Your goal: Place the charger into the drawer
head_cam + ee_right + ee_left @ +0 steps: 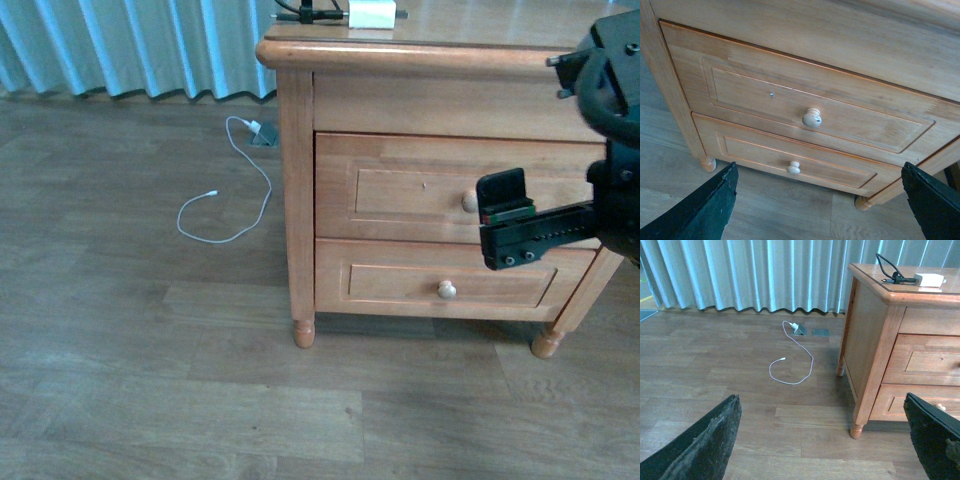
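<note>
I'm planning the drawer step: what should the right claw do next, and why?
Probably ease the right claw forward until the knob of the upper drawer sits between its open jaws. That drawer is shut, the charger lies on top of the nightstand, and the claw hangs just short of the knob.

Grey-brown wood-plank floor [150,400], pale blue-grey pleated curtains [130,45] hanging to the floor along the far side, honey-brown wooden nightstand [296,180] on turned feet [304,333], long white cable [222,241] looped on the floor, grey floor plate [820,332] near the curtains, soft even light.
</note>
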{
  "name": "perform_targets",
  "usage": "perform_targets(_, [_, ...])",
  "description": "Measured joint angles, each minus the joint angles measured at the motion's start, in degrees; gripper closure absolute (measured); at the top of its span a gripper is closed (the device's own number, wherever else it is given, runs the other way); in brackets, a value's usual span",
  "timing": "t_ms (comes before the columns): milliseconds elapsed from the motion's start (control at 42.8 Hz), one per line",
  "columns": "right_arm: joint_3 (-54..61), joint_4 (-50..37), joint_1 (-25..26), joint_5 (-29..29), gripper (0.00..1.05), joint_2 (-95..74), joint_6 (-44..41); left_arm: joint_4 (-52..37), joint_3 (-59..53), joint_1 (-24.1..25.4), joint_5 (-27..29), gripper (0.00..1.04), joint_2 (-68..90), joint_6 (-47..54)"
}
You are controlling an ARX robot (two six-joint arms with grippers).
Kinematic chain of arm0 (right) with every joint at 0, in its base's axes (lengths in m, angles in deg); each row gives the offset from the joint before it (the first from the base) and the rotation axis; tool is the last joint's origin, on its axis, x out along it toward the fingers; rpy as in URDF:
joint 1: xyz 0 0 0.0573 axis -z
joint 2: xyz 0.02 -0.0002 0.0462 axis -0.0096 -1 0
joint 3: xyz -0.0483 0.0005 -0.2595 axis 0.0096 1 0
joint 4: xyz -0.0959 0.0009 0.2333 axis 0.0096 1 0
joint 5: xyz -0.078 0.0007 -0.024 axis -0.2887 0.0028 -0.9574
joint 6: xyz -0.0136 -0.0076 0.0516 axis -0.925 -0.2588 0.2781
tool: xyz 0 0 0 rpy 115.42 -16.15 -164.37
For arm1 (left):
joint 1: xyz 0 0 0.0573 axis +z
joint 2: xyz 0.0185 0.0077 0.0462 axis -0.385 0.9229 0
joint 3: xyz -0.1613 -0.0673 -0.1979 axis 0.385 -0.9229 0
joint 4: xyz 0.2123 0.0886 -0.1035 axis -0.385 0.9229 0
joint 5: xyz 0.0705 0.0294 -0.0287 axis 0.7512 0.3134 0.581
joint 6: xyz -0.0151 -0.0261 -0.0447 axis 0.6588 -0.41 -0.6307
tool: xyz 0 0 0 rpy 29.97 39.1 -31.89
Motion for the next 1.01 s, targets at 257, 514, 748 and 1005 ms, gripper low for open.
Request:
perform_targets(257, [-7.61, -1.57, -1.53, -1.38, 0.08, -11.02, -0.63, 0.0, 0.0, 0.0, 0.0, 0.06, 0.0, 0.0])
perform_targets(514, [-15.69, -3.48, -2.12, -3.37, 0.08, -20.61, -0.68, 0.0, 0.0, 0.0, 0.0, 0.06, 0.0, 0.0])
perform_targets(748, [-24.28, -3.56, -1.18, -5.2, 0.08, -27.58, -0.79, 0.0, 0.0, 0.0, 0.0, 0.06, 0.0, 0.0])
perform_targets(1005, [-30.45, -3.39, 1.81, -5.84, 0.08, -34.27, -0.68, 0.0, 0.0, 0.0, 0.0, 0.06, 0.0, 0.0])
